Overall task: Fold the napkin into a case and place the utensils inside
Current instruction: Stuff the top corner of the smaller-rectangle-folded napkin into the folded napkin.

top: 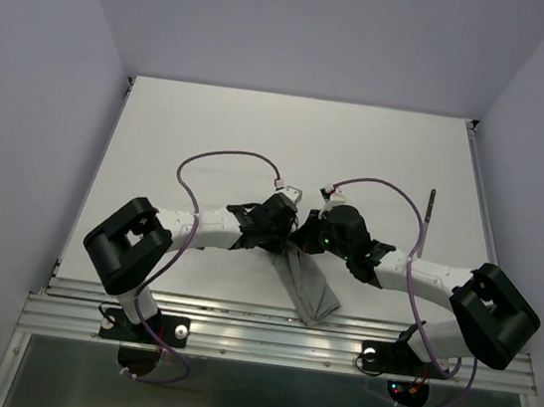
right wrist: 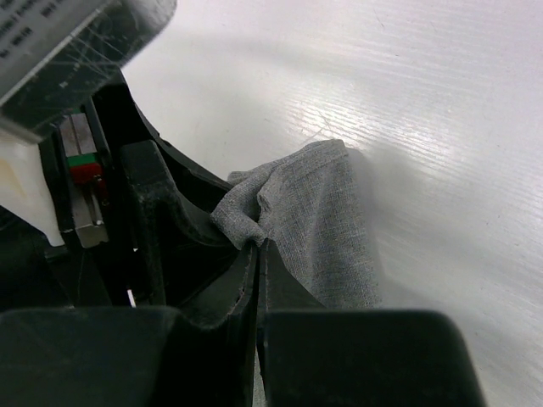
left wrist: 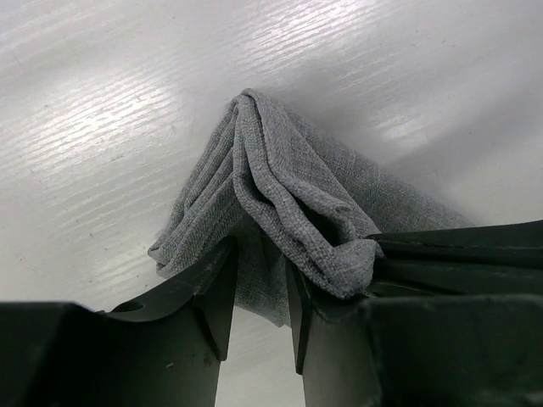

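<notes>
The two pincers meet tip to tip over the middle of the table (top: 212, 125), with the napkin (top: 313, 287) gathered between them. The right pincer (right wrist: 257, 246) is pressed together, and a small puckered fold of the grey cloth is nipped right at its fingertips. From there the rest of the napkin runs back under and beside it as a broad, fairly flat panel lying on the white surface. The left pincer (left wrist: 259, 254) stands parted, with a plain gap between its fingers (left wrist: 212, 288). A thick ridge of the cloth is heaped over the finger on the right of its own view, while more cloth spreads out flat just beyond the tips and shows through the gap. From above, the napkin trails back from both pincers toward the arm bases, ending close to the table's near edge. One slim dark utensil (top: 428, 219) lies on the table out beyond the right pincer, on its outer side, well apart from it and from the cloth.
</notes>
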Available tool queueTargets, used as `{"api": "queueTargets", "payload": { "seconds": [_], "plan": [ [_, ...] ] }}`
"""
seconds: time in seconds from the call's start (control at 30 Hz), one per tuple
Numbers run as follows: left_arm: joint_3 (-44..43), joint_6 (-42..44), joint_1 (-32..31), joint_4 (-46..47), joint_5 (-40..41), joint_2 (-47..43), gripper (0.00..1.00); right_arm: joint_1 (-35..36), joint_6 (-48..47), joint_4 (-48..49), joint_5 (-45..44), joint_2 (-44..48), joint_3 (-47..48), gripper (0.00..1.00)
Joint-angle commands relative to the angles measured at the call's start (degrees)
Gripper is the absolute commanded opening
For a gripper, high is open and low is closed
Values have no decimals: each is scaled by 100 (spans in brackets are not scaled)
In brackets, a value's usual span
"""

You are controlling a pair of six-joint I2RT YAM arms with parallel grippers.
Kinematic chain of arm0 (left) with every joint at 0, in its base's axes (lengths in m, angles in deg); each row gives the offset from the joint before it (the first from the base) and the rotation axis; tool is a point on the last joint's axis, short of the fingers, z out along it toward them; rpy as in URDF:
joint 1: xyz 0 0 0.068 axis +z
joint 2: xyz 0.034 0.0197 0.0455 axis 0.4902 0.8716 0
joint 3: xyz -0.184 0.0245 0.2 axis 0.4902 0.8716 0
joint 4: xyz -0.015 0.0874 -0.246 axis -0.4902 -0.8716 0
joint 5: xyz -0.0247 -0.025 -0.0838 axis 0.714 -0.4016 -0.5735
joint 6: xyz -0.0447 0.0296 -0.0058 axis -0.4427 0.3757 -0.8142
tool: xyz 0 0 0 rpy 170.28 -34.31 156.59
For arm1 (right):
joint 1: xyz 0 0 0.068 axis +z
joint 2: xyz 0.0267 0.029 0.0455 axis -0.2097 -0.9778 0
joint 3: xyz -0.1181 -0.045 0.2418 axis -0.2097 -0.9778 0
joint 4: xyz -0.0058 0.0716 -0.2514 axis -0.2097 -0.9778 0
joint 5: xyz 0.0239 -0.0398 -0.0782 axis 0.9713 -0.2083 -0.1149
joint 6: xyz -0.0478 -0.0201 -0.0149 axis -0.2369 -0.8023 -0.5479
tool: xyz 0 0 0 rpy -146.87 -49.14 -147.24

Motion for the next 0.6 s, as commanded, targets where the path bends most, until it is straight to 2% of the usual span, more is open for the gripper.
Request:
{"api": "queueTargets", "payload": {
  "seconds": [0.0,0.23,0.5,0.57],
  "plan": [
    [-63,62,-103,-41,233,83,40,-24,-23,226,5,86,28,1],
    [-107,45,-138,-93,382,241,36,-24,-23,226,22,86,28,1],
    [-125,36,-138,-137,601,329,16,-24,-23,226,5,95,19,1],
    [-134,18,-138,-164,628,329,7,-24,-23,226,13,95,28,1]
  ]
}}
